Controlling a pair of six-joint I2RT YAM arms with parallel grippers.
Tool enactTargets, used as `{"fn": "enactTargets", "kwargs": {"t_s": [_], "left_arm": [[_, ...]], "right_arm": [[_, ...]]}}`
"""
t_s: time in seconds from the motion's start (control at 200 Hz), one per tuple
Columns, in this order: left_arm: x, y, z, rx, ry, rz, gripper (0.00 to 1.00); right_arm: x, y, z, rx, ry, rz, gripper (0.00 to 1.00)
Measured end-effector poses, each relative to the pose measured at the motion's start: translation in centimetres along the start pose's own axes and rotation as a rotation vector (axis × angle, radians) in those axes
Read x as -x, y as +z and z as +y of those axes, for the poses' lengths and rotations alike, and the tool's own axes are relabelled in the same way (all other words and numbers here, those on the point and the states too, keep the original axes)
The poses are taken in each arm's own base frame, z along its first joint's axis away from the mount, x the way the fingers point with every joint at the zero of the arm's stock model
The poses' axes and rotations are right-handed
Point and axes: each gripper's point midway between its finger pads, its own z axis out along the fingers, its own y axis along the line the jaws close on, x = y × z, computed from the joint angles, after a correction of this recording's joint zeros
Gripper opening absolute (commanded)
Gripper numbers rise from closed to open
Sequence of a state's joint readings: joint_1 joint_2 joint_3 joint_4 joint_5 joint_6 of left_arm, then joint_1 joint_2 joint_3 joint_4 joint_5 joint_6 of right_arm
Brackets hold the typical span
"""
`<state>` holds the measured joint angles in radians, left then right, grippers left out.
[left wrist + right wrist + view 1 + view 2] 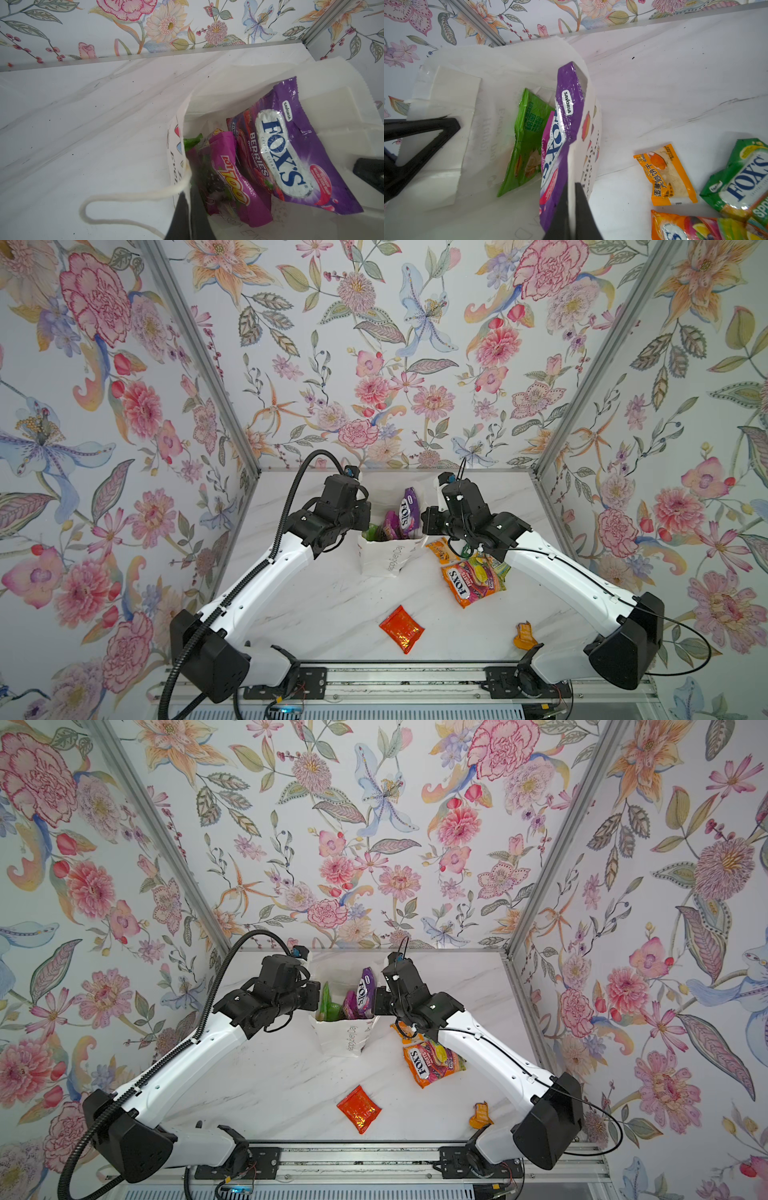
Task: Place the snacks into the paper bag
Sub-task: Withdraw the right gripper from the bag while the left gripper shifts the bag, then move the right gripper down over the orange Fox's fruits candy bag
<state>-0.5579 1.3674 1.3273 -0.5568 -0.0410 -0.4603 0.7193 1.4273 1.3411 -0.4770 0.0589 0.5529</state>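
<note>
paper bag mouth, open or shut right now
Open. The left gripper and right gripper each pinch a side wall of the paper bag, and the purple FOX'S packet and green chips bag show inside its mouth.

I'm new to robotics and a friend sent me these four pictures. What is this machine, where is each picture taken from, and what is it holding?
These are two robot arms, a left arm and a right arm, mounted on a rail at the near edge of a marble table. The two wide pictures come from one twin-lens camera overhead. The two close-ups come from a camera on each wrist.

Between the arms stands a white paper bag. Each arm's jaws pinch one side of its rim, holding the mouth open. Inside are a purple FOX'S packet, a pink-purple packet and a green packet.

Lying outside on the table are an orange FOX'S bag, a green FOX'S bag against it, a small orange sachet near the bag, a red-orange foil pack and another orange sachet nearer the front.
</note>
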Motion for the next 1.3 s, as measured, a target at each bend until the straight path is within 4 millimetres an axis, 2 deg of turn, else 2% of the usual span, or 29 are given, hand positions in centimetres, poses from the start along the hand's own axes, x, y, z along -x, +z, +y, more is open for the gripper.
{"fn": "enactTargets", "kwargs": {"t_s": [0.08,0.19,0.395,0.535,0.636,0.761,0.871,0.961,1.126,1.301], "left_arm": [[0.0,0.0,0.0,0.0,0.008,0.0,0.0],[-0.2,-0.3,0.1,-0.001,0.016,-0.003,0.0],[-0.5,-0.4,0.2,-0.005,0.028,-0.019,0.0],[-1.2,-0.8,0.5,-0.01,0.025,-0.042,0.0],[-1.3,-1.0,0.7,0.002,0.025,-0.044,0.0],[-1.6,-0.8,1.0,0.016,0.028,-0.041,0.0],[-1.7,-0.8,1.1,0.016,0.029,-0.048,0.0],[-1.7,-0.9,1.1,0.016,0.031,-0.052,0.0],[-1.7,-0.8,1.2,0.02,0.033,-0.06,0.0],[-1.7,-0.7,1.2,0.019,0.036,-0.064,0.0]], "right_arm": [[0.1,0.0,0.1,0.005,-0.001,-0.001,0.21],[0.2,0.0,0.5,0.021,-0.003,0.002,0.4],[0.8,-0.8,0.7,0.038,0.003,-0.014,0.67],[2.6,-4.1,1.0,0.077,0.014,-0.091,0.82],[4.0,-7.6,1.6,0.126,-0.001,-0.161,0.95],[4.7,-11.4,1.4,0.126,-0.053,-0.237,1.0],[4.7,-13.9,-0.7,0.048,-0.069,-0.297,1.0],[3.6,-14.4,-3.0,-0.035,-0.067,-0.299,0.99],[-0.6,-12.4,-8.1,-0.195,-0.042,-0.195,0.99],[-5.0,-10.3,-13.5,-0.341,0.063,-0.062,0.99]]}}
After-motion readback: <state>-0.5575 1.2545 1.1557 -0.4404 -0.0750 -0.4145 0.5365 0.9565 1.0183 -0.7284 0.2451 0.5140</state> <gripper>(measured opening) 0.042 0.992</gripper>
